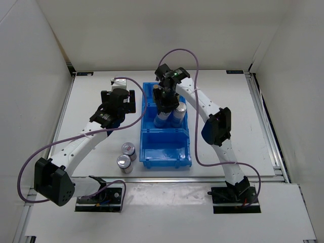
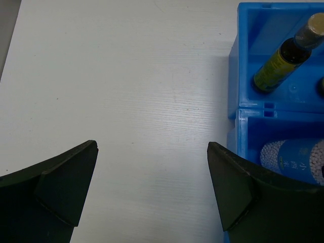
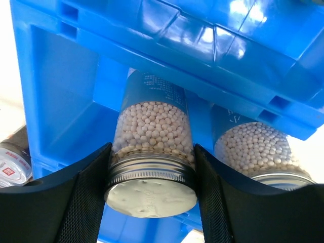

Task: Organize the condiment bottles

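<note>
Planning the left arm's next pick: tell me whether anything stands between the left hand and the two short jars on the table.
Nothing visible does. The left hand hangs open over the table left of the blue bin; the two short jars stand toward the near edge, only tabletop between.

Glossy blue plastic bin (image 3: 243, 30), ribbed metal jar lid (image 3: 151, 195)

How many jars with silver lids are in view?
4: two bead-filled jars in the bin's middle compartment, one in the right gripper; two shorter jars on the table beside it.
</note>
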`<state>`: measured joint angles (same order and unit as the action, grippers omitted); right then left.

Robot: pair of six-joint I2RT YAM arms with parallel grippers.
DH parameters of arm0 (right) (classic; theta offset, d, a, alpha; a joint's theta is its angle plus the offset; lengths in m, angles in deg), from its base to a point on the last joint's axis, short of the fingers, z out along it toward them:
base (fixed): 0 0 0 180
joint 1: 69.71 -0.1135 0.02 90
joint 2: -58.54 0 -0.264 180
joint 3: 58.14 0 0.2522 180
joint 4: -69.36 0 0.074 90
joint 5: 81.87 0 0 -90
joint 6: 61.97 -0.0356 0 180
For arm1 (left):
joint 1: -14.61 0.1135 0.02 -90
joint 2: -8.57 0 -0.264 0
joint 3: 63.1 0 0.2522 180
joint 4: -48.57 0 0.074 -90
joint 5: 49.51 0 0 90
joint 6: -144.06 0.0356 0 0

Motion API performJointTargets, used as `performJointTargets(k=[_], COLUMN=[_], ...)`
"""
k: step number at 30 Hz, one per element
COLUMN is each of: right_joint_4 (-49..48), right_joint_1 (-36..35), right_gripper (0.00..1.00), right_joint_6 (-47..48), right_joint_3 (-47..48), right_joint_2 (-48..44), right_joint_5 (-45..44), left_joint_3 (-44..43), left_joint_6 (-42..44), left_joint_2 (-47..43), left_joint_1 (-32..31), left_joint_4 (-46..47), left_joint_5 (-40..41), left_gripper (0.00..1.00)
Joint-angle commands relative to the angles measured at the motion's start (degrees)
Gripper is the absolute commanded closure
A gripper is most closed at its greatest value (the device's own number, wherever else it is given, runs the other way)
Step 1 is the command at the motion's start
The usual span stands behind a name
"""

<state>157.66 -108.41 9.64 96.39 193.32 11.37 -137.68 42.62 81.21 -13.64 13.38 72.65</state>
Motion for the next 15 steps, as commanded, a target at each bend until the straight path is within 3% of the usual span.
performJointTargets(k=[1,9,15], right_joint_4=[-3.26,-8.54,-10.98], right_joint_1=[0.11,0.11,0.11], right_gripper=[0.43,0.11,0.03], right_joint_6=[0.73,0.11,-0.42], right_joint_3=[0.65,-0.41,-2.51], right_joint_2=[-2.24,-5.23,-9.44], right_joint_5=[1.68,3.52,1.24], left_joint_3=[-1.50,-1.50,-1.50], left_joint_6=[-0.34,-0.34,-0.34], left_joint_2=[-0.92,-0.92,-0.92], left_joint_1=[-0.14,-0.14,-0.14], left_joint_4=[-0.19,-0.19,-0.19], left_joint_5=[-0.26,-0.26,-0.26], left_gripper=[0.00,0.00,0.00])
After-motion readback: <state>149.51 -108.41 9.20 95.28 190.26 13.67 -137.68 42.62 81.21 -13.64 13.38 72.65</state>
